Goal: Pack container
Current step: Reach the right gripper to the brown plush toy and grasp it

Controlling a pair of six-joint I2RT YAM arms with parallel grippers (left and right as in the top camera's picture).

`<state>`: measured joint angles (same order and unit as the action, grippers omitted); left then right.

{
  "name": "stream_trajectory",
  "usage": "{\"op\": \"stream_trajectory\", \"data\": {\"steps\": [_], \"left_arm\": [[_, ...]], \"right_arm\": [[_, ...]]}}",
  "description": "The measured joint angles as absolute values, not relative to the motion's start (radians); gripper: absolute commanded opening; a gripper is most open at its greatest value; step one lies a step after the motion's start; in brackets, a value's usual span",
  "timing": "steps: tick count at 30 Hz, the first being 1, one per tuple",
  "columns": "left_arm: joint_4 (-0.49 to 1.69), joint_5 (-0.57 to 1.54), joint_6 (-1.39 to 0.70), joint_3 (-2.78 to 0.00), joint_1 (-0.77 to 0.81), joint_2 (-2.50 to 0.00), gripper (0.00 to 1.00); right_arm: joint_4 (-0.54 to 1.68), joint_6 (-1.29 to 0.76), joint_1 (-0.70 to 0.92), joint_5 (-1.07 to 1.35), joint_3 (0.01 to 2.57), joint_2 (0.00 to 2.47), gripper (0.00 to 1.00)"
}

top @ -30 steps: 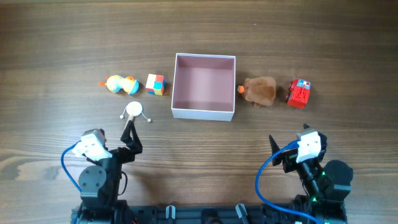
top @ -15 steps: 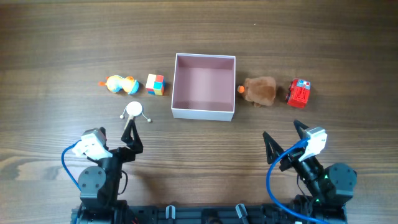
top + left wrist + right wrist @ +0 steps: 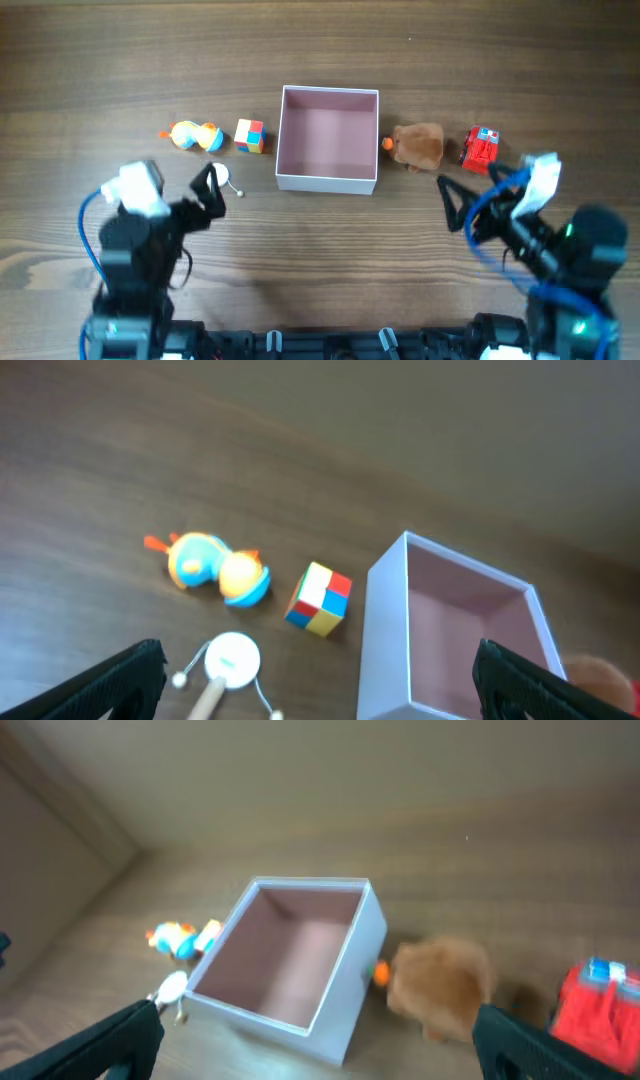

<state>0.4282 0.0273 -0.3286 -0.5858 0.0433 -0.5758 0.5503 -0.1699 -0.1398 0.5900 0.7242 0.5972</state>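
Observation:
The container (image 3: 327, 178) is a square white box with a pink inside, empty, at the table's middle; it also shows in the left wrist view (image 3: 386, 630) and the right wrist view (image 3: 352, 980). Left of it lie a colourful cube (image 3: 249, 135), an orange and blue duck toy (image 3: 194, 136) and a small white drum rattle (image 3: 218, 176). Right of it lie a brown plush (image 3: 419, 146) and a red toy car (image 3: 481, 149). My left gripper (image 3: 207, 192) is open and empty, just by the rattle. My right gripper (image 3: 470, 205) is open and empty, below the plush and the car.
The wooden table (image 3: 320, 60) runs on all sides of the toys. The arm bases and blue cables sit along the front edge.
Both arms have lifted and moved forward toward the toys. The left gripper now sits over the rattle's handle; the right gripper has come up near the plush and car. The toys have not moved.

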Motion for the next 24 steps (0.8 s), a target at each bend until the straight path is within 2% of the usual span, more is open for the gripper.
{"op": "stream_trajectory", "data": {"steps": [8, 15, 24], "left_arm": [[0.507, -0.023, -0.212, -0.897, 0.040, -0.972, 1.00], [0.585, -0.025, -0.183, -1.071, -0.052, -1.230, 1.00], [0.623, -0.009, -0.184, -1.078, -0.171, -1.350, 1.00]], "right_arm": [[0.870, -0.114, -0.140, 0.540, 1.139, 1.020, 1.00], [1.129, -0.095, -0.139, 0.416, 1.437, 1.292, 1.00], [1.137, -0.169, -0.092, 0.411, 1.502, 1.460, 1.00]]}}
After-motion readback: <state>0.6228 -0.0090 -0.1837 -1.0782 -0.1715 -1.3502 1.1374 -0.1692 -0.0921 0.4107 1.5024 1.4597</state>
